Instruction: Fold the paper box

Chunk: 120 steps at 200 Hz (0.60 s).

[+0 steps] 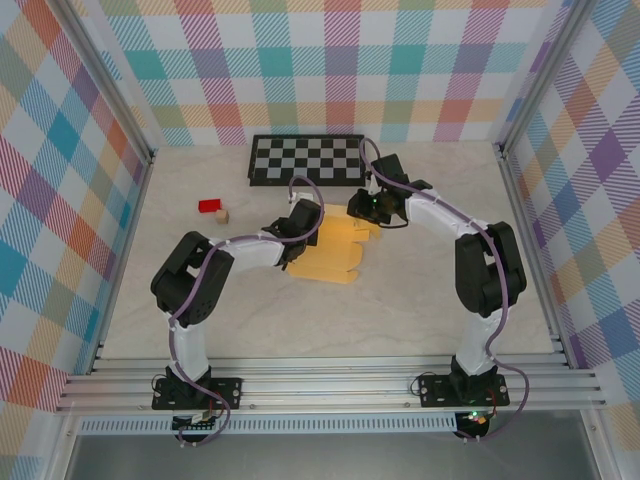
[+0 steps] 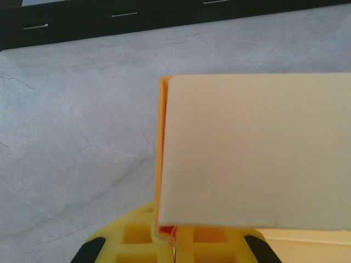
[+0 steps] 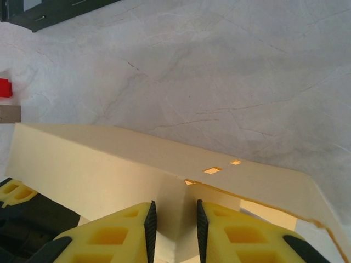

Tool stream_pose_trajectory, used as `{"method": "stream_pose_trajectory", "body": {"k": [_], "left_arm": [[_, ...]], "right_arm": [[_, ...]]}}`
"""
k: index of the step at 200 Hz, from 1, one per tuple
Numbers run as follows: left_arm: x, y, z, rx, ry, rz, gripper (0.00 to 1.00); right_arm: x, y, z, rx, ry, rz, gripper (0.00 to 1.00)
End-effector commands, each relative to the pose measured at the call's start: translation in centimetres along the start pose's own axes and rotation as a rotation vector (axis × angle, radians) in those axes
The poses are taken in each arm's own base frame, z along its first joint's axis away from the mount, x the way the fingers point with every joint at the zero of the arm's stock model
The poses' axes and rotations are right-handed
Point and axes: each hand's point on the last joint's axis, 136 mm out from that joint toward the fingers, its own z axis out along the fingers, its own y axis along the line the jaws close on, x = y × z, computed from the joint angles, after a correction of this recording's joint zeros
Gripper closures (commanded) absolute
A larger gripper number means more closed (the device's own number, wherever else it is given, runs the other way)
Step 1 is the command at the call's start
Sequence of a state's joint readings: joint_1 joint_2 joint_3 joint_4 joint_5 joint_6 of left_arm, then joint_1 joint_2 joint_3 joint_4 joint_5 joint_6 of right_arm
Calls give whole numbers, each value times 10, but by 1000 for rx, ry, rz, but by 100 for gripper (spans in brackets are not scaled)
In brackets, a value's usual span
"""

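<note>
Worktop (image 1: 430, 300): pale marble, with plaid walls (image 1: 340, 60) around it.
Paper box (image 1: 335, 258): partly folded, lying mid-worktop.
Left hand (image 2: 168, 238): clenched on the box's folded edge.
Right hand (image 3: 174, 216): narrowly parted, straddling a flap; cannot tell if it grips.

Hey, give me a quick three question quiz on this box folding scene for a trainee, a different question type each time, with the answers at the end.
1. True or false: the red block lies on the checkerboard.
2. What is the left gripper shut on? A) the paper box B) the red block C) the checkerboard
3. Name the small thing right beside the red block.
Key: 1 false, it lies on the table; 2 A; 3 the tan cube.
</note>
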<state>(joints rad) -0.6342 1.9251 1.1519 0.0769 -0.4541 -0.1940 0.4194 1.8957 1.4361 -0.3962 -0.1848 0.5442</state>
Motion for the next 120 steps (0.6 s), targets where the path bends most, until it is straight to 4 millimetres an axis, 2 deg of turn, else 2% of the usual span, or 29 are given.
{"method": "stream_pose_trajectory", "body": {"k": [1,43,89,120], "left_arm": [[29,-8,7,25,105,70,100],[31,-11,7,44,120,82,100],[32,-8,12,14,141,89,100],[32,-7,12,11,137,84,100]], "right_arm": [[20,-6,22,-20,82,45,74],[15,5,18,-76,54,70,74],[10,0,9,-43,33,39,74],[10,3,6,-58,27,40,81]]}}
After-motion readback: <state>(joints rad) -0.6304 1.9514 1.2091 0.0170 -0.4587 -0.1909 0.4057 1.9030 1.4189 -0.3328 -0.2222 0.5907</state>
